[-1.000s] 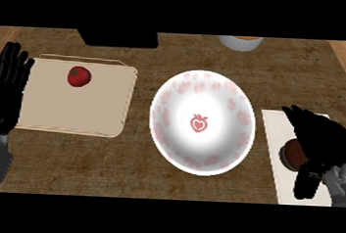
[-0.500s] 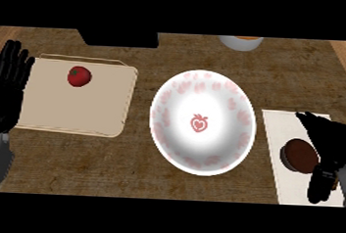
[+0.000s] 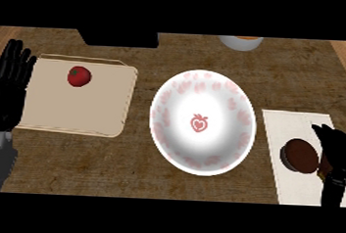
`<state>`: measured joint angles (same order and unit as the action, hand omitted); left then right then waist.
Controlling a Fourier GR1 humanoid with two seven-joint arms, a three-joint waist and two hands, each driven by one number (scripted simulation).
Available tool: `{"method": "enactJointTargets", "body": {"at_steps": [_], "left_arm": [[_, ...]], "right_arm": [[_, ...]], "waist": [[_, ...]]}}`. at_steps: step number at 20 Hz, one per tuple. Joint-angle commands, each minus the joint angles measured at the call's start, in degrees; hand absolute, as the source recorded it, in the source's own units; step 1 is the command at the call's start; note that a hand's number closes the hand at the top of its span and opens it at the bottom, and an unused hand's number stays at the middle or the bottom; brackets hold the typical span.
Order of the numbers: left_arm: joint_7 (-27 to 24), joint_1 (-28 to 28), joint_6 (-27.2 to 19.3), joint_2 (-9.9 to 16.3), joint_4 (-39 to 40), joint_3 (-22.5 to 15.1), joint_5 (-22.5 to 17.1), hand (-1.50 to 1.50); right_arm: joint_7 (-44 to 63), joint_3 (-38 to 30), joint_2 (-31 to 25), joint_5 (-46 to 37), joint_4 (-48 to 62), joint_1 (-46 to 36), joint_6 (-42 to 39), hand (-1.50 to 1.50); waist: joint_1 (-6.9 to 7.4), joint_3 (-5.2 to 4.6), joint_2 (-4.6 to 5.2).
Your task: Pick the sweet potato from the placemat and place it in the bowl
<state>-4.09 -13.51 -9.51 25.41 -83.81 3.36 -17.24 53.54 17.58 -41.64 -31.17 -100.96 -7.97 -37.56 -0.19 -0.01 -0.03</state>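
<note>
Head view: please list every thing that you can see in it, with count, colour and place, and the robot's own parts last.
bowl: one, white with pink-red marks, centre of the counter.
sweet potato: one, brown, on the placemat at right.
placemat: one, off-white, right side of the counter.
cutting board: one, beige, left of the bowl.
tomato: one, red, on the cutting board.
dark object: one, black, top edge, cut off.
cup: one, pale with orange inside, top edge, partly cut off.
counter: one, brown.
left robot hand: one, black, open, resting at the left edge.
right robot hand: one, black, beside the sweet potato.
</note>
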Motion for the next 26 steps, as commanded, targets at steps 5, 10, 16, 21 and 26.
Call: {"method": "enactJointTargets", "body": {"at_steps": [5,10,16,21,26], "left_arm": [[1.85,1.67,2.53,-0.68,-2.77,2.54,1.74,0.0],[1.52,0.28,4.01,-2.48,-0.98,4.04,2.76,0.0],[-0.22,0.37,4.81,-3.87,0.88,5.43,4.41,0.0],[1.33,-2.39,4.63,-4.67,0.96,5.41,5.65,0.0],[4.74,-1.74,3.21,-6.04,-2.93,4.99,7.54,0.0]], "right_arm": [[-7.91,-3.28,3.55,-8.01,6.51,0.0,0.93,-1.5],[-10.84,-5.7,4.93,-10.48,2.6,3.64,-0.71,-1.5],[-12.6,-6.32,8.16,-15.3,10.05,1.15,-0.72,-1.5],[-17.02,-5.89,9.67,-20.7,15.36,2.9,5.11,-1.5],[-18.36,-8.46,10.64,-21.54,15.51,3.67,3.17,-1.5]], "waist": [[0.4,0.02,0.01],[0.12,0.01,0.01],[0.25,0.0,0.04],[0.19,0.01,0.05],[0.16,0.01,0.02]]}}
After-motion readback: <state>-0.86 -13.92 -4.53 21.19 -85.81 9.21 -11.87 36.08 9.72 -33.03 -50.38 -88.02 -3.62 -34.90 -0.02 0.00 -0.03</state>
